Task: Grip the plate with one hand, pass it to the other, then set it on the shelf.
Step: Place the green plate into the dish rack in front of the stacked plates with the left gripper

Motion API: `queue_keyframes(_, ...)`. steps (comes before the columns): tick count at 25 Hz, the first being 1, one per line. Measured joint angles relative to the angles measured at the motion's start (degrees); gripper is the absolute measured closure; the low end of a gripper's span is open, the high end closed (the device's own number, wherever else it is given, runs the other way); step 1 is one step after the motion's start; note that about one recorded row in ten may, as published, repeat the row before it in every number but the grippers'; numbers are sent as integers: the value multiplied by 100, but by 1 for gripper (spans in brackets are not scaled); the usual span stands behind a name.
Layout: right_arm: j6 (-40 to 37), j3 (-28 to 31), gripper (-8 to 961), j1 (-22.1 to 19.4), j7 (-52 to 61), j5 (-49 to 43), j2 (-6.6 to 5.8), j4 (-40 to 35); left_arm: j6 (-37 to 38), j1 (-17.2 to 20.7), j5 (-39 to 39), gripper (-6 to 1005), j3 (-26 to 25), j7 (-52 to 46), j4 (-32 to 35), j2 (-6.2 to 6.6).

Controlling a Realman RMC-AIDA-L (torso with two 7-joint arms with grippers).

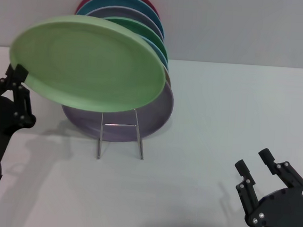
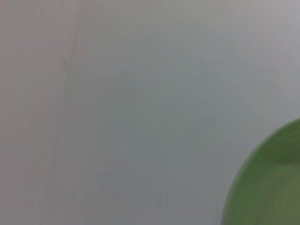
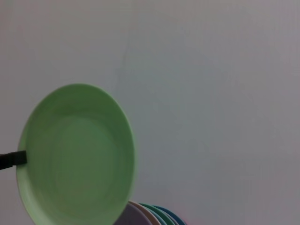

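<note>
A plain white table (image 1: 218,128) fills the lower part of the head view, matte and evenly lit. Soft grey shadows lie on it toward 7 o'clock and along the near edge at 6 o'clock. Behind it, from 9 o'clock across to 3 o'clock, a bare pale grey wall (image 1: 241,26) rises, meeting the tabletop in a straight horizontal line. Both wrist views show the same featureless grey surface.

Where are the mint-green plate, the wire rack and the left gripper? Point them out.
mint-green plate (image 1: 92,62), head view, middle of its upper face.
wire rack (image 1: 121,126), head view, front loop's crossbar.
left gripper (image 1: 16,74), head view, fingertips clamped on the plate's rim.
</note>
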Motion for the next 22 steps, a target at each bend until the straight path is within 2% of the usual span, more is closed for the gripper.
queue_keyframes(10,64,17,553,24,5,0,2,-14,-464,9,2,962,-20,787,-246,-22)
queue_keyframes(22,66,71,554,24,7,0,-3,-32,-697,59,28,961,20,1224,-280,-37)
